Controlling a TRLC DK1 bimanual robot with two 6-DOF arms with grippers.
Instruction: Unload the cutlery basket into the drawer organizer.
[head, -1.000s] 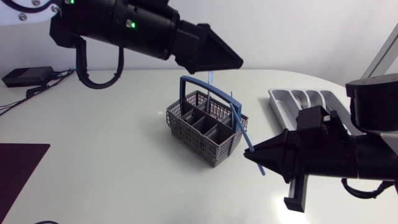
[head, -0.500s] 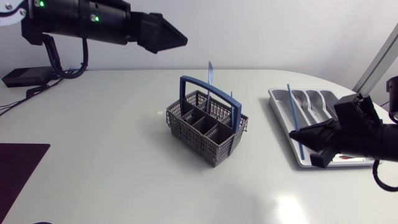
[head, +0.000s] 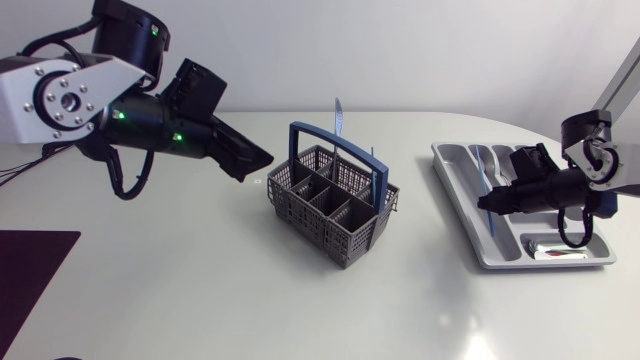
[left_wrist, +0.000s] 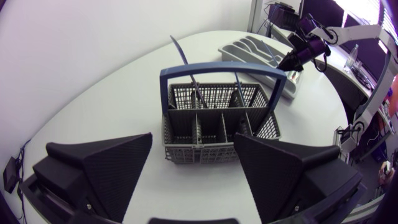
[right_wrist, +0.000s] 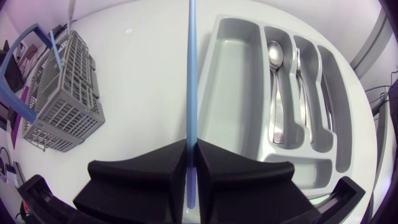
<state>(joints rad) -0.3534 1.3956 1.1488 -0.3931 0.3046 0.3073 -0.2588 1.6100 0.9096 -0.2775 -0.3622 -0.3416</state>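
Lab; robot arms over white table

Your grey mesh cutlery basket stands upright mid-table with its blue handle raised. A thin blue piece and a metal knife stick up from its cells. The grey drawer organizer lies well apart, with a spoon and other metal cutlery in its slots. A blue stick, clamped in your right gripper, runs lengthwise along the organizer's basket-side edge.

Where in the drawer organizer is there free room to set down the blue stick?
The wide long compartment nearest the basket is bare. The next slot holds a spoon, the one beyond more cutlery. Bare table lies between basket and organizer.
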